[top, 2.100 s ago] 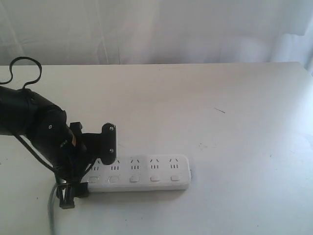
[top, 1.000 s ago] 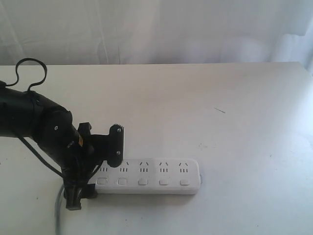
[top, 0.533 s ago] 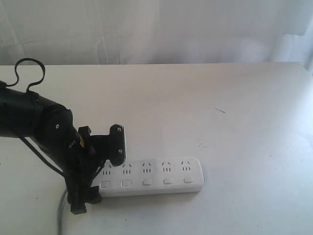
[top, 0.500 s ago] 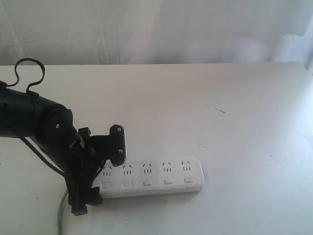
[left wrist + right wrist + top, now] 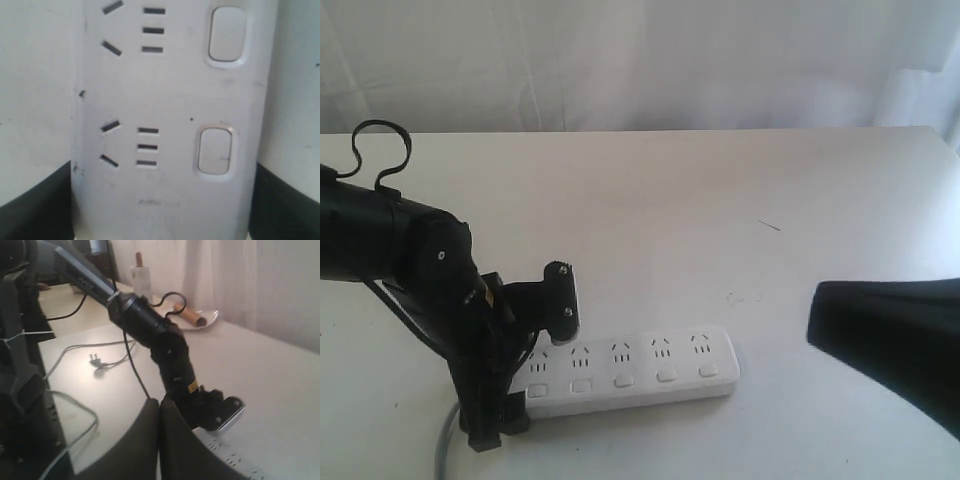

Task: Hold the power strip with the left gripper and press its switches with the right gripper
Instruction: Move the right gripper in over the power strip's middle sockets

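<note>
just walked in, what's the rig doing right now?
The slim black left hand is clamped across one end of the long white plastic power strip on the white table. The bulkier black right hand, shut, hangs beyond the strip's other end, clear of its five small white switches.

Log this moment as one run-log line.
left gripper: shut on strip, left end | right gripper: shut, right of strip, apart from it | switches: none touched | step: hold done, press not yet begun
</note>
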